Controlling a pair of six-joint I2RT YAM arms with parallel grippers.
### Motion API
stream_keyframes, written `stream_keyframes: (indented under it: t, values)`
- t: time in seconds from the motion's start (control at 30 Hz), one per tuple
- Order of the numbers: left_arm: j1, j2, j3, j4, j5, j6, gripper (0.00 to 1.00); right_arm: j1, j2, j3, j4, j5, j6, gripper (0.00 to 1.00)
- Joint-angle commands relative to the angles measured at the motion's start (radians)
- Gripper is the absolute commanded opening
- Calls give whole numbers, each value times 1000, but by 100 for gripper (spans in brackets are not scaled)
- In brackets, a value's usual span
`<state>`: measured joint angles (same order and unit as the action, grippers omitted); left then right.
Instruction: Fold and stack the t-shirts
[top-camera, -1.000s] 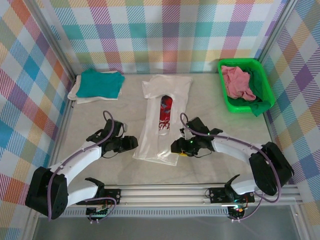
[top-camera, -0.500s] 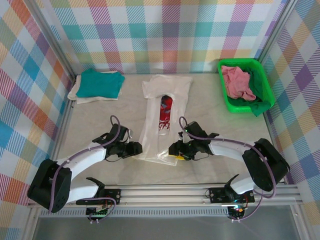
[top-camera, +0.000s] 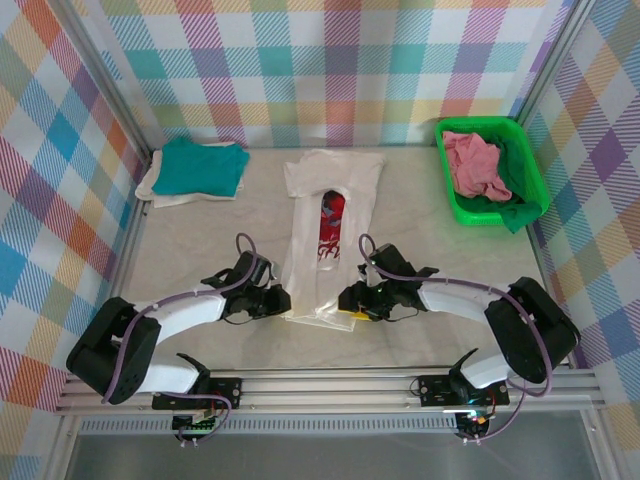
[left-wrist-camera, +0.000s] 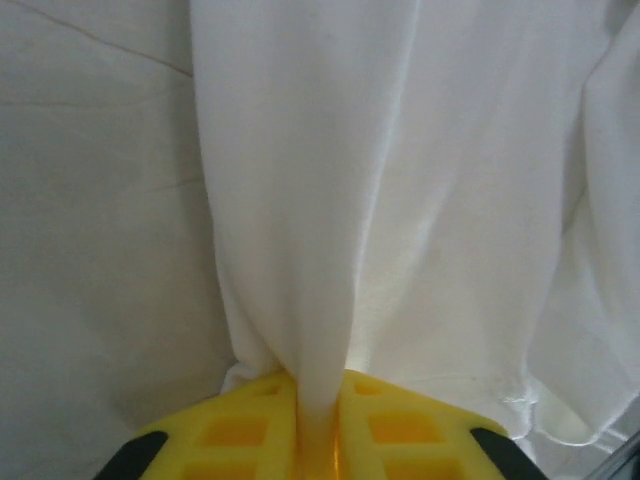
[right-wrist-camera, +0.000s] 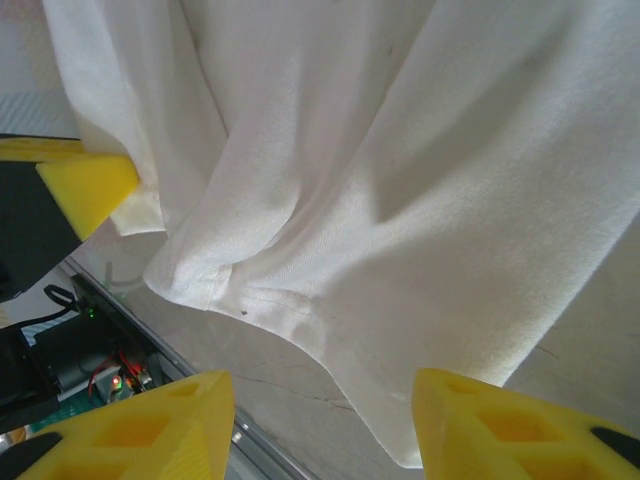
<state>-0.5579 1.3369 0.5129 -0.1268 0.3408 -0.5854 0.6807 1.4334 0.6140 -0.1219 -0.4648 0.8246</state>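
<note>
The left gripper pinched the near hem of the white t-shirt, which lay mid-table. The right gripper stood spread astride that hem. A teal t-shirt lay far left, and a pink t-shirt lay in the green basket.

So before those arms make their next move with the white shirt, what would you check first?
1. Left gripper shut on the white t-shirt at its near hem: ok, cloth is pinched in it.
2. Right gripper shut on the hem too: not ok, jaws open with cloth lying between them.
3. Both sides of the shirt folded inward: ok.
4. Left grip catches every layer: cannot tell.
5. Teal t-shirt and green basket lie apart from the white one: ok.
</note>
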Motion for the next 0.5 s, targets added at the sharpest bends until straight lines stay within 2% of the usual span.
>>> stream_keyframes:
  t: [0.0, 0.17, 0.33, 0.47]
  values:
    - [-23, -26, 0, 34, 5, -47, 3, -21, -57, -1, -53, 39, -31, 51]
    - [-23, -120, -7, -11, -47, -64, 0, -49, -79, -8, -121, 29, -25, 51]
    - [-23, -119, -27, 0, -25, -88, 0, -27, -125, -65, -165, 28, 47, 51]
    - [-25, -107, -63, 56, -14, -100, 0, -23, -106, -83, -112, 0, 71, 52]
